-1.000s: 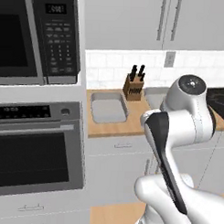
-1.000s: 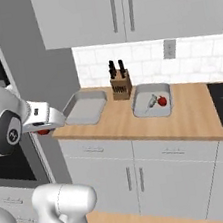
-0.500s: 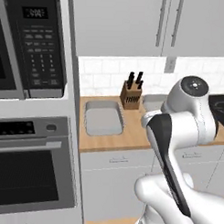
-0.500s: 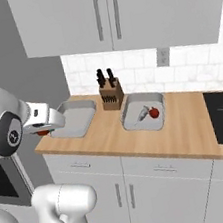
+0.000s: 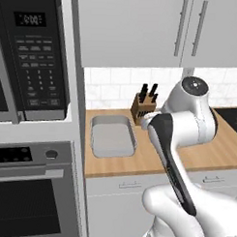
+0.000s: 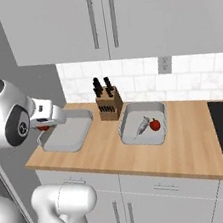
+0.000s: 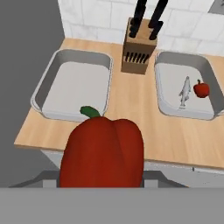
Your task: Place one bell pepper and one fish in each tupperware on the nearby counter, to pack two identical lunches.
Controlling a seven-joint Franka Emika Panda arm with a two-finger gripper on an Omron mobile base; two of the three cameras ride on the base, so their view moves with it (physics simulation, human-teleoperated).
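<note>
The hand (image 6: 44,127) grips a red bell pepper (image 7: 103,153) in front of the counter's (image 6: 105,157) empty left tupperware (image 6: 66,135). At three o'clock, the second tupperware (image 6: 159,132) holds a fish (image 6: 142,126) and pepper (image 6: 155,124).

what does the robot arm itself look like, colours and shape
A glossy white arm built of rounded, bulbous segments, with dark grey to black bands and round caps at the joints. One link carries a long black curved stripe. In the right base view the white hand is a boxy block bearing small dark markings. No loose cables are visible.
</note>
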